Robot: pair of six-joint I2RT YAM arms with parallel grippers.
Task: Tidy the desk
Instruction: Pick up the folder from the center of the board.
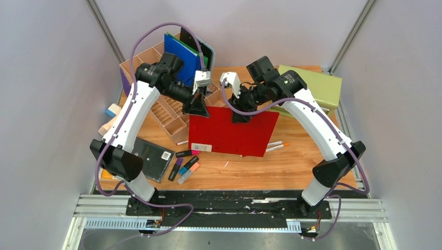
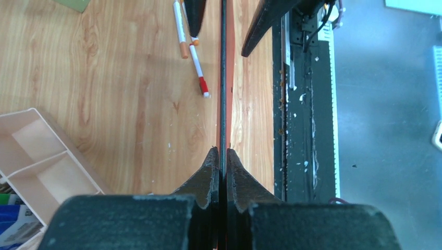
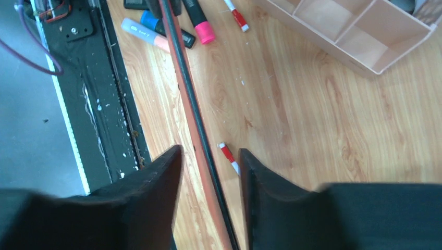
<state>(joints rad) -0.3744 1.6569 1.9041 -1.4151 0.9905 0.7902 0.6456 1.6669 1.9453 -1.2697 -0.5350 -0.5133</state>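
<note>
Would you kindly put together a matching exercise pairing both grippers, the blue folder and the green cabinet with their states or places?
1. left gripper
2. right gripper
3. blue folder
4. green cabinet

A. upright at the rear left of the desk
B. open, jaws either side of the edge of the red folder
C. rear right corner of the desk
D. shut on the red folder

Pairs: 1-D, 2-B, 3-A, 4-C.

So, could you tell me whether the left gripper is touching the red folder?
Touching. The left wrist view shows the left gripper shut on the red folder, both fingers pressing its edge.
</note>
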